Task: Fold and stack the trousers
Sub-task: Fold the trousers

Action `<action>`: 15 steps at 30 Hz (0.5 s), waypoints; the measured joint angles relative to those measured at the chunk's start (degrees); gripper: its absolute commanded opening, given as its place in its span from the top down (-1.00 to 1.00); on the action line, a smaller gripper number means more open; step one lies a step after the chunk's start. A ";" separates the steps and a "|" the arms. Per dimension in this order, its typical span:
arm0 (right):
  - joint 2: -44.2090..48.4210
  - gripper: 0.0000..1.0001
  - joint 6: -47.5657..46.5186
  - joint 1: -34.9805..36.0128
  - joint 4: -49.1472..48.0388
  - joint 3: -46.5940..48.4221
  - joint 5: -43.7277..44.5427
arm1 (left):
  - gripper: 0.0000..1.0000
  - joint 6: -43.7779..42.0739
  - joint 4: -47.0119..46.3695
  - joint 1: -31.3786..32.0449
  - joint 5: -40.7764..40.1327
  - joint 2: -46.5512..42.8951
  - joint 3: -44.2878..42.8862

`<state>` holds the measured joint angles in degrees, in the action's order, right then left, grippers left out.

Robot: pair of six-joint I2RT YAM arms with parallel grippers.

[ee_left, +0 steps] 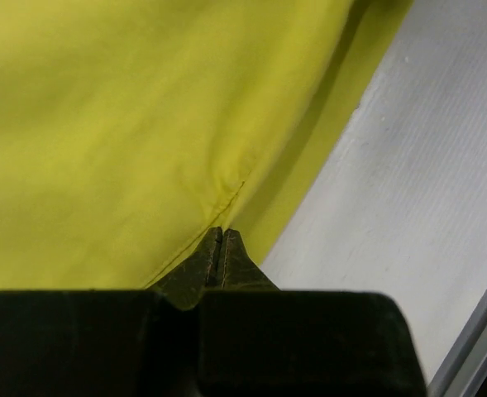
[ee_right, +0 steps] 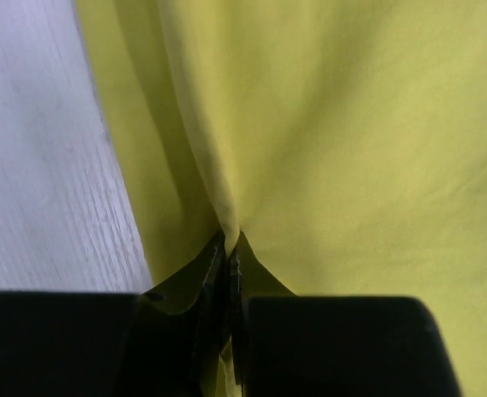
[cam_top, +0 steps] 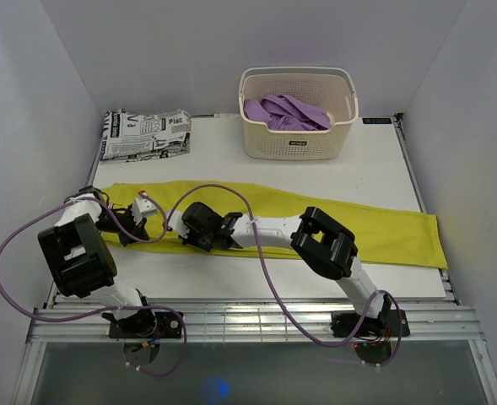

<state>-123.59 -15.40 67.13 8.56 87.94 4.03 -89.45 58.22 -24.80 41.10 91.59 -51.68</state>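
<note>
Yellow trousers (cam_top: 341, 221) lie stretched across the white table from left to right. My left gripper (cam_top: 128, 226) is at their left end, shut on the near edge of the cloth (ee_left: 144, 149); its jaws meet on a pinched seam. My right gripper (cam_top: 191, 229) is near the middle-left of the near edge, shut on a raised fold of the yellow cloth (ee_right: 350, 141). A folded black-and-white printed garment (cam_top: 145, 133) lies at the back left.
A cream basket (cam_top: 297, 143) at the back centre holds purple clothes (cam_top: 286, 111). The table's metal front rail (cam_top: 248, 321) runs along the near edge. Purple cables (cam_top: 256, 245) loop over the arms. Grey walls close in both sides.
</note>
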 measured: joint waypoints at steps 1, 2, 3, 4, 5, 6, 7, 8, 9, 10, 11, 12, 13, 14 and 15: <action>-0.74 0.85 0.04 0.00 -0.31 0.87 -0.28 | 1.00 -0.57 0.96 -0.44 -0.31 -0.63 -1.57; -1.49 0.85 0.04 0.00 -0.39 1.92 -0.63 | 1.00 -1.31 2.27 -0.87 -0.55 -1.60 -3.02; -2.27 0.85 0.11 0.00 -0.66 2.97 -0.85 | 1.00 -2.21 3.39 -1.25 -0.85 -3.04 -4.09; -2.97 0.84 0.17 0.00 -0.92 3.87 -1.14 | 1.00 -2.99 4.35 -1.49 -1.20 -4.59 -4.57; -3.50 0.85 0.24 0.00 -0.98 4.72 -1.29 | 1.00 -3.65 5.03 -1.68 -1.51 -5.84 -4.63; -3.91 0.84 0.35 0.00 -0.96 5.29 -1.44 | 1.00 -4.44 5.88 -1.84 -2.05 -7.13 -4.59; -4.15 0.85 0.44 0.00 -0.90 5.68 -1.55 | 1.00 -5.09 6.47 -1.97 -2.62 -8.07 -4.39; -4.28 0.85 0.46 0.00 -0.81 5.90 -1.66 | 1.00 -5.53 6.58 -2.05 -3.13 -8.57 -3.89; -4.33 0.85 0.57 0.00 -0.59 6.10 -1.68 | 1.00 -5.81 6.34 -2.14 -3.78 -8.66 -3.06; -4.33 0.85 0.70 0.00 -0.48 6.10 -1.77 | 1.00 -6.05 5.84 -2.27 -4.63 -8.31 -2.14; -4.33 0.85 0.92 0.00 -0.35 6.12 -1.95 | 1.00 -6.12 5.29 -2.47 -5.49 -7.56 -1.05; -4.33 0.84 1.09 0.00 -0.17 6.14 -2.14 | 1.00 -6.08 4.52 -2.71 -6.27 -6.38 0.09; -4.28 0.85 1.31 0.00 0.04 6.19 -2.38 | 1.00 -5.97 3.72 -2.95 -6.84 -4.79 0.94; -4.28 0.85 1.57 0.00 0.37 6.32 -2.97 | 1.00 -5.73 2.47 -3.17 -7.37 -2.97 1.66; -4.22 0.84 1.81 0.00 0.57 6.34 -3.26 | 1.00 -5.25 1.38 -3.58 -7.65 -0.24 2.16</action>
<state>-127.81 -13.58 67.13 9.13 94.28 0.78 -94.70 59.59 -28.38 33.45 91.35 -49.52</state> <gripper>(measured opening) 0.083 0.023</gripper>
